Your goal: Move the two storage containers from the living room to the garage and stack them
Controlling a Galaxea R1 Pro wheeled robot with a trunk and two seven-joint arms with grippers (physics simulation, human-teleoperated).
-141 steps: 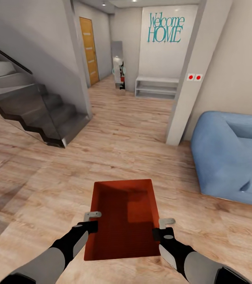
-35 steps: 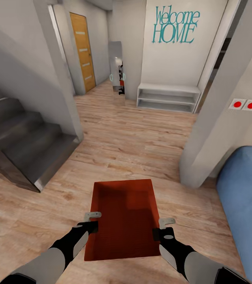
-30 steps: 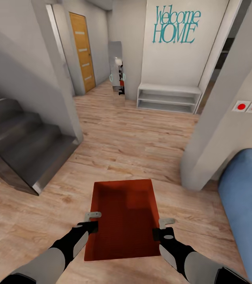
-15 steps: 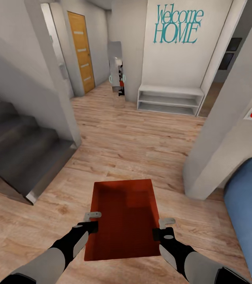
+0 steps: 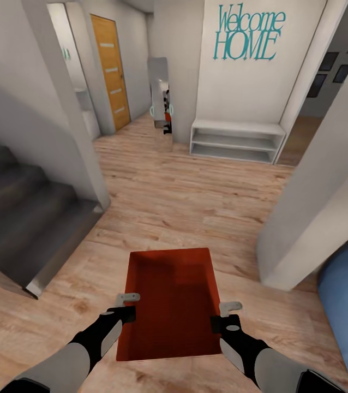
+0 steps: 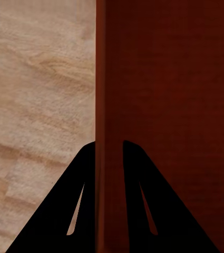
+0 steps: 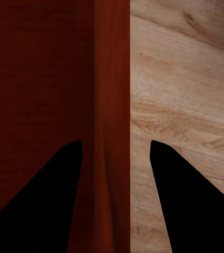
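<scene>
Storage container (image 5: pixel 171 305) pinched at both long thin walls: left gripper (image 5: pixel 127 305) and right gripper (image 5: pixel 226 314) both clamping. Probably light, stiff, slippery.

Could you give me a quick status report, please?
Left gripper and right gripper clamp the storage container walls. Carried above wood floor. Wall corner ahead right.

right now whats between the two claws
The orange-red storage container: in the head view the left claw holds its left wall and the right claw its right wall.
</scene>
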